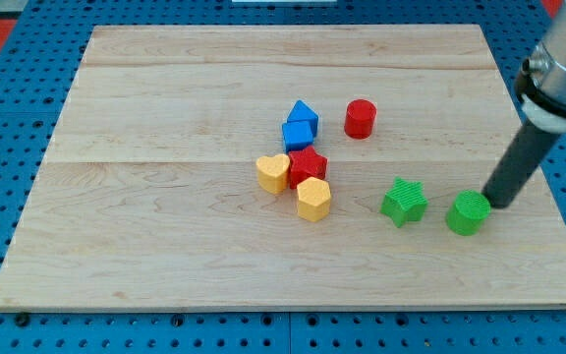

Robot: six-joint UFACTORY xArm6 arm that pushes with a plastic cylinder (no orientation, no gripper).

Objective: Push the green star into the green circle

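The green star point(404, 202) lies on the wooden board at the view's lower right. The green circle point(468, 212) sits just to its right, a small gap between them. My tip point(495, 204) is at the end of the dark rod that comes down from the view's upper right. It rests just right of the green circle, touching or nearly touching its upper right edge. The star is on the far side of the circle from my tip.
A cluster sits at the board's middle: a blue block point(301, 126), a red star point(308, 165), a yellow heart point(273, 172) and a yellow block point(313, 199). A red cylinder point(360, 118) stands apart to the right. The board's right edge point(548, 197) is near my tip.
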